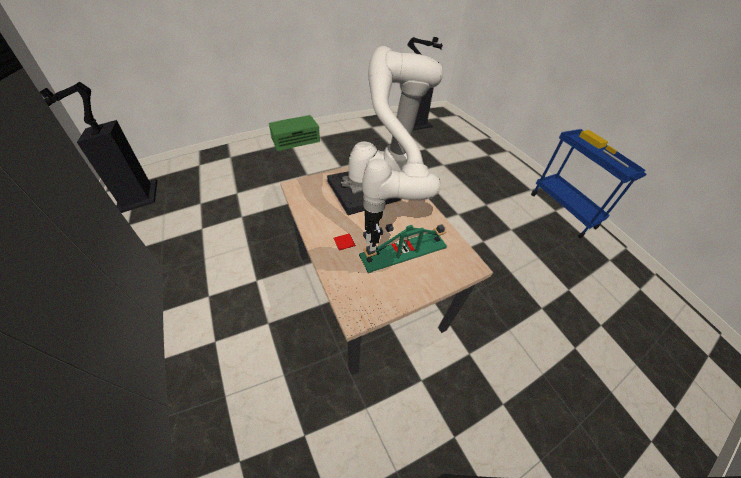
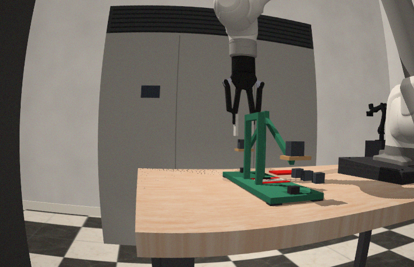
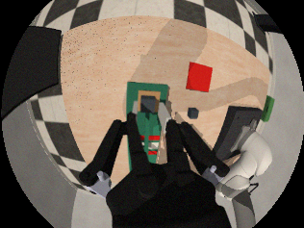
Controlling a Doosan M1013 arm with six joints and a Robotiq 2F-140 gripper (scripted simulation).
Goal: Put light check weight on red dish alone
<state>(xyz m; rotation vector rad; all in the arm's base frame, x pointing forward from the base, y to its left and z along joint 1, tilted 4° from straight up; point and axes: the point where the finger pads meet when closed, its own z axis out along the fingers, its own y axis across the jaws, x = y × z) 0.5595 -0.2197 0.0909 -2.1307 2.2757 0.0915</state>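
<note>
Standing apart, the jaws (image 1: 371,244) (image 2: 244,129) were just above one weight (image 2: 241,143) (image 3: 149,104), with nothing gripped. This weight rested on one pan (image 2: 239,149) (image 3: 140,101) of the balance (image 1: 383,263) (image 2: 260,147) (image 3: 134,88); a second weight (image 1: 440,227) (image 2: 294,148) was on the other pan (image 2: 295,157). Near the balance, the red dish (image 1: 344,241) (image 2: 277,172) (image 3: 199,77) lay flat on the counter (image 1: 416,287) (image 2: 198,201) (image 3: 101,62), and three more weights stood there also. Which weight was light, I cannot tell.
</note>
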